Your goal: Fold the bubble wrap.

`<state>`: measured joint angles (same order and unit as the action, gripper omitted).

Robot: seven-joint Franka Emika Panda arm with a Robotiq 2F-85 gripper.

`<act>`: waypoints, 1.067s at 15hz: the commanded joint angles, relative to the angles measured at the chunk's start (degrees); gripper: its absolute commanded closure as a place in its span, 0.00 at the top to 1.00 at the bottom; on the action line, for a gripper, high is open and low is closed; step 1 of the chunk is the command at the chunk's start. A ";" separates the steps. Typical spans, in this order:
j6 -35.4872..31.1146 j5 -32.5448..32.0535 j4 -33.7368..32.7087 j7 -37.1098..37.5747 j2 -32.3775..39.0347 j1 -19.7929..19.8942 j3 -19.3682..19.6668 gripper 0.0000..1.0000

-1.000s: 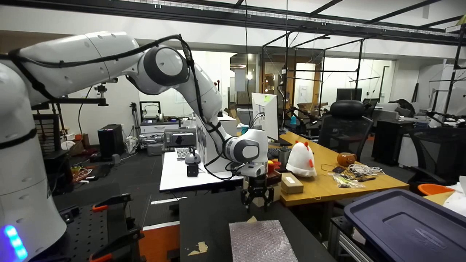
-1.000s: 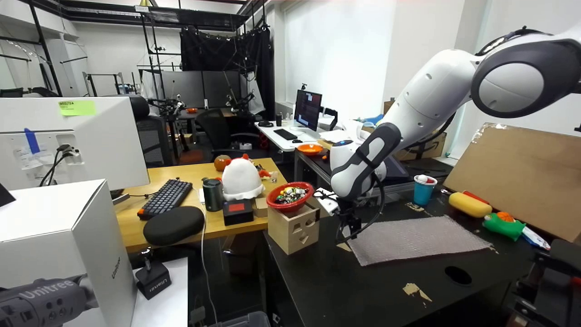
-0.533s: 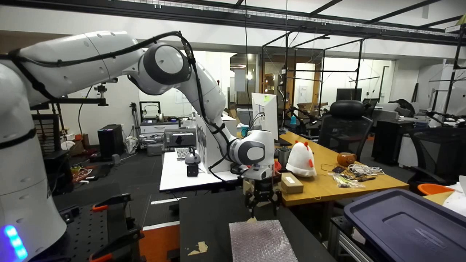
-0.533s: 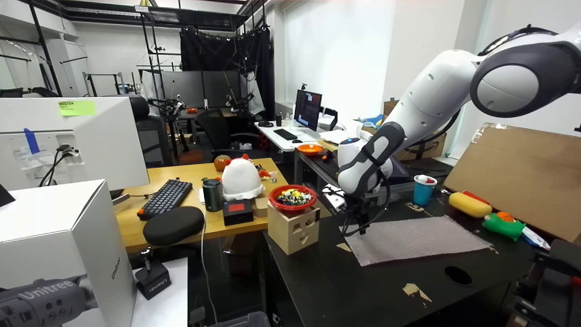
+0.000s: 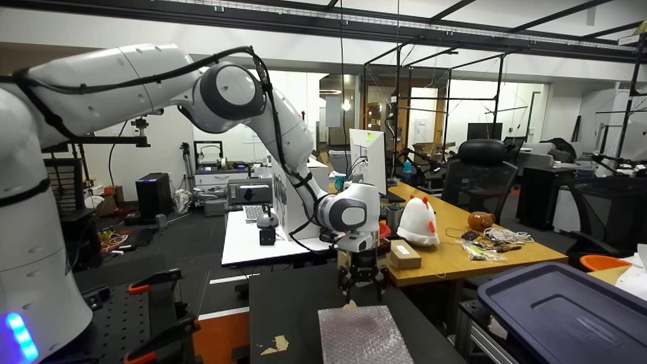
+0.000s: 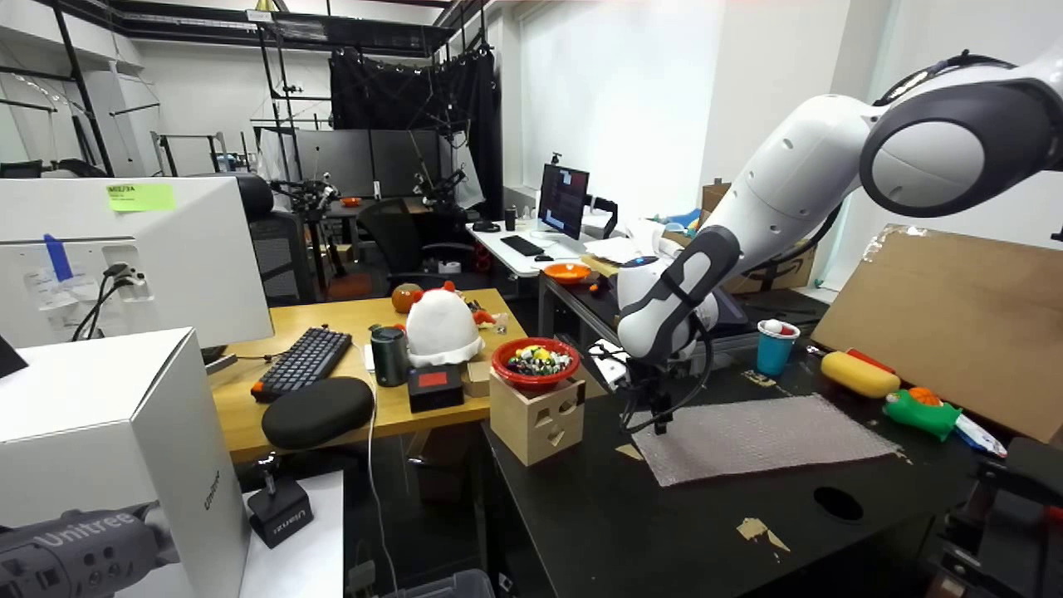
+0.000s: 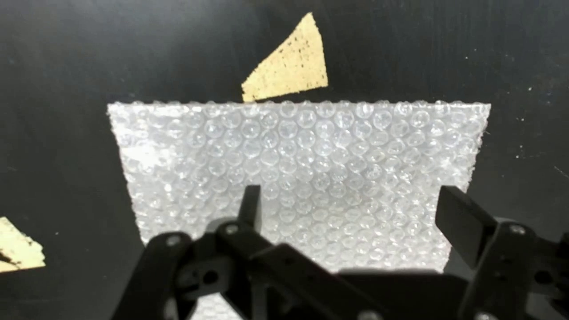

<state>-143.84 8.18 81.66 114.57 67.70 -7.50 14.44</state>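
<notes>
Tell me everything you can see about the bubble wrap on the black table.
The bubble wrap is a greyish, translucent rectangular sheet of round bubbles, apparently plastic, with bright glints and slightly ragged side edges. It lies flat on the black table, with no fold showing. The open gripper is over one end, not gripping it; whether they touch is unclear. In the wrist view, a tan patch borders that end.

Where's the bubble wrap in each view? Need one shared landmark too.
In an exterior view: bubble wrap at bottom, right of centre; tan patch at its far end.
In an exterior view: bubble wrap in lower half, right of centre; tan patch at its left end.
In the wrist view: bubble wrap mid-picture, running down behind the gripper; tan patch at its top edge.
Shared landmark: the tan patch.
</notes>
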 commanded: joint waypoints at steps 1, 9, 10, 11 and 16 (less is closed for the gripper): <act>-3.19 2.62 -0.51 -0.15 1.42 3.72 -4.87 1.00; -7.05 5.26 -0.88 -2.14 5.03 6.94 -8.46 1.00; -6.87 5.08 -0.89 -2.45 5.02 6.92 -8.50 0.99; -6.76 4.94 -0.82 -2.56 4.95 6.77 -8.45 0.75; -7.55 4.78 2.06 -4.21 1.98 5.81 -8.17 0.45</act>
<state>-149.81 12.69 81.39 111.79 71.44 -1.14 6.16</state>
